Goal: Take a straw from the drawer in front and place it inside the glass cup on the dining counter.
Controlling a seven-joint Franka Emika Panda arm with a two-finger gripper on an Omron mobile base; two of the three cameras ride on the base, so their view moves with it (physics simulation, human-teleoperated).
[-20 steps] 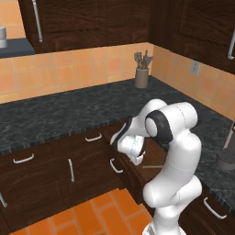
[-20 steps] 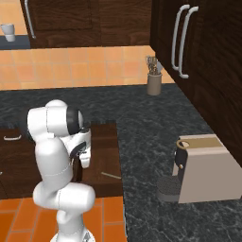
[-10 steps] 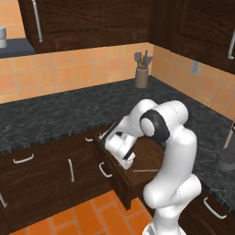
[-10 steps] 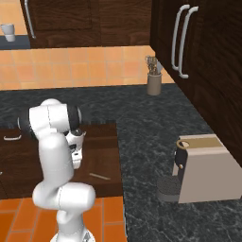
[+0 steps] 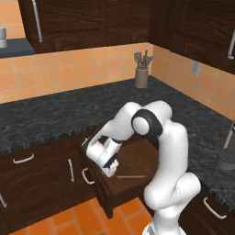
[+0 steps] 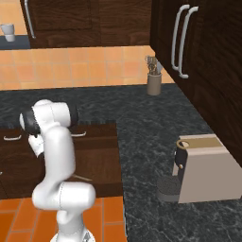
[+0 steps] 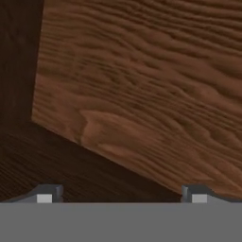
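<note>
The white arm rises from the base, bends at its dark elbow joint and folds down toward eight o'clock in the left base view. The gripper (image 5: pixel 108 167) hangs low at the wrist, pointing downward, jaws spread wide with nothing between them; its fingertips (image 7: pixel 45 194) stand well apart.

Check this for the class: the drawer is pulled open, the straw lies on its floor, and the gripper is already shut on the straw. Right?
Not quite. The gripper is open and holds nothing; the left base view shows the straw lying free beside it on the floor of the open drawer.
</note>
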